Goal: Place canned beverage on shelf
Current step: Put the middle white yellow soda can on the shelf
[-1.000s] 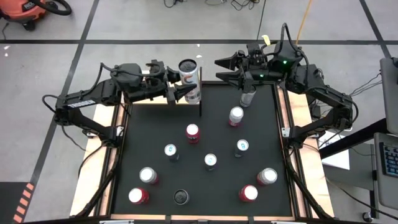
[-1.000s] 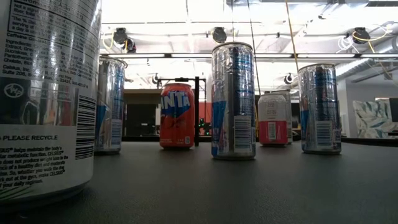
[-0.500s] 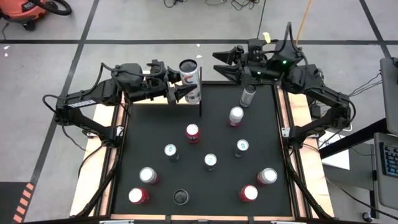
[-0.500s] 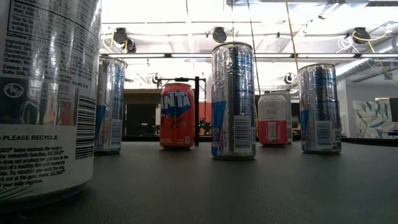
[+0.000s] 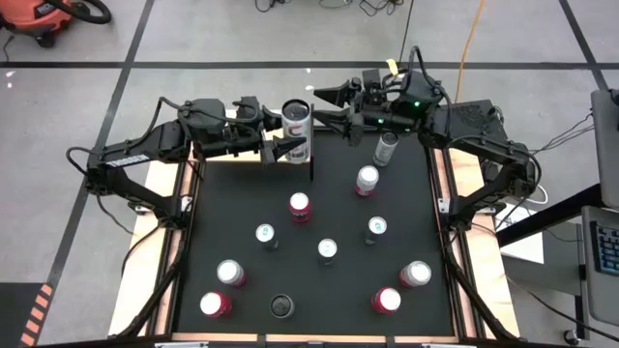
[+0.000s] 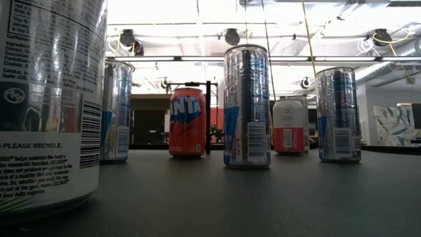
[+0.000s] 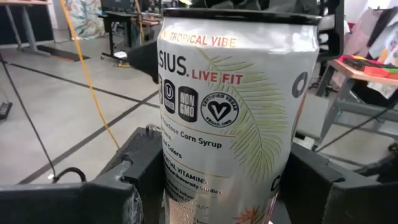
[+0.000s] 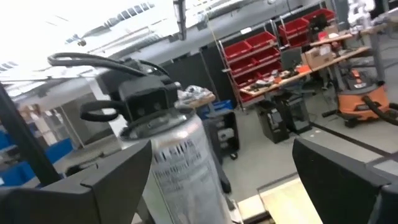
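A silver-white beverage can [image 5: 296, 128] with a palm-leaf print [image 7: 236, 118] hangs upright above the far edge of the black mat [image 5: 242, 213], with my left gripper [image 5: 280, 145] shut on it. My right gripper [image 5: 327, 106] is open, level with the can, just to its right. Its fingertips are close to the can, but I see no touch. From the right wrist the can [image 8: 180, 168] shows ahead, between the two fingers [image 8: 106, 186]. A thin black post [image 5: 311, 159] stands just right of the can. The shelf is partly in view. My left gripper pinches the can's lower wall [image 7: 186, 186] between its two fingers, one finger [image 7: 140, 180] on each side. The fingers come level from the table's left. The can stands upright in the hold, lifted clear of the mat.
Several cans stand spread over the mat, among them a red one [image 5: 300, 205], silver ones [image 5: 368, 179] [image 5: 328, 250] and a tilted one [image 5: 386, 148] below my right arm. The low view shows a black frame [image 6: 208, 118] behind an orange can [image 6: 187, 122].
My right gripper has moved toward the table's left, closing in on the held can, and has stayed open. My left gripper has kept the can in place.
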`<state>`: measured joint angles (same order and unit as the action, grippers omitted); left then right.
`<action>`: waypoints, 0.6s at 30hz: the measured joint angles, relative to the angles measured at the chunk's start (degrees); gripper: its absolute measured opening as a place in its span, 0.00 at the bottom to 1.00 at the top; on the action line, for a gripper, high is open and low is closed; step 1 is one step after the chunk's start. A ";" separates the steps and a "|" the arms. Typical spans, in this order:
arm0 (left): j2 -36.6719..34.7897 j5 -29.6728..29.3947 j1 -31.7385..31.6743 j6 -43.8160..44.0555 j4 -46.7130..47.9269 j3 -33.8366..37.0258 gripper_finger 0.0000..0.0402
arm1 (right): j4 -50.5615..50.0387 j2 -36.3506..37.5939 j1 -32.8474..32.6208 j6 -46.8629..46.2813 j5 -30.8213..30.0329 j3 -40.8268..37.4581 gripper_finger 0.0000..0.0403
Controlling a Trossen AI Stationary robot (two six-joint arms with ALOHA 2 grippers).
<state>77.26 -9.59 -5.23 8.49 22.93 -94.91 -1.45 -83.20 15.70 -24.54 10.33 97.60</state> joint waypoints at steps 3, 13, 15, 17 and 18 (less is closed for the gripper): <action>-0.01 0.98 0.00 0.00 0.71 0.00 0.59 | -0.08 -0.37 -0.73 0.23 0.29 0.02 0.91; 0.30 2.06 -0.02 0.04 0.75 0.00 0.59 | 0.02 -0.87 -1.11 3.08 2.35 0.07 0.91; 0.36 2.06 -0.02 0.04 0.61 0.00 0.59 | -0.14 -0.92 -0.64 3.18 4.43 0.07 0.91; 0.38 2.06 0.00 0.04 0.69 0.00 0.59 | -0.71 -1.02 -0.35 2.63 6.02 0.07 0.91; 0.38 2.06 0.00 0.07 0.60 0.00 0.59 | -0.95 -1.02 -0.35 2.48 6.39 0.05 0.91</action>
<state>77.65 -7.53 -5.23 8.56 23.53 -94.91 -2.41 -84.23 15.35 -22.06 16.72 97.65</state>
